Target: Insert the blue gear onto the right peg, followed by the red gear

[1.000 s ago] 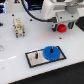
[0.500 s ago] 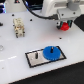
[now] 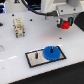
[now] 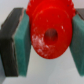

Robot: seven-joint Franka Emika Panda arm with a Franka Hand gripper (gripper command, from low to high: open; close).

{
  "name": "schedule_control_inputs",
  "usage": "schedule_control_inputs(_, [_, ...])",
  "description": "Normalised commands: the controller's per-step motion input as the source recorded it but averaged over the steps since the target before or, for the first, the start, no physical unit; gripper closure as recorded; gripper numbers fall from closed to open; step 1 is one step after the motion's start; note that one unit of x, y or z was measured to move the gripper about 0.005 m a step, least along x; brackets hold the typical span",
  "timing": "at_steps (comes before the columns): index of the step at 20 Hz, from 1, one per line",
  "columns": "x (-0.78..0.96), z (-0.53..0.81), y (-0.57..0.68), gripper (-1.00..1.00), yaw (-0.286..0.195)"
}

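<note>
The red gear is clamped between the gripper pads, carried high because the blue gear is already seated on the plate.

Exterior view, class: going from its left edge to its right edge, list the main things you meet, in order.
Small beige figure → grey plate with its bare peg → blue gear → red gear, held in the gripper.

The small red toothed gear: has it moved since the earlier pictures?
Yes. The small red toothed gear, held in the tool, rose away from the grey rectangular plate, towards the exterior view's right.
</note>
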Motion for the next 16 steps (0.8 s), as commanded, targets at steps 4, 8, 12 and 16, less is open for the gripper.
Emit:
schedule_control_inputs(4, [0.49, 0.34, -0.29, 1.0, 0.0])
schedule_control_inputs(8, [0.52, 0.31, -0.32, 1.0, 0.0])
schedule_control_inputs(12, [0.54, 0.32, -0.33, 1.0, 0.0])
schedule_control_inputs(16, [0.6, 0.27, -0.33, 1.0, 0.0])
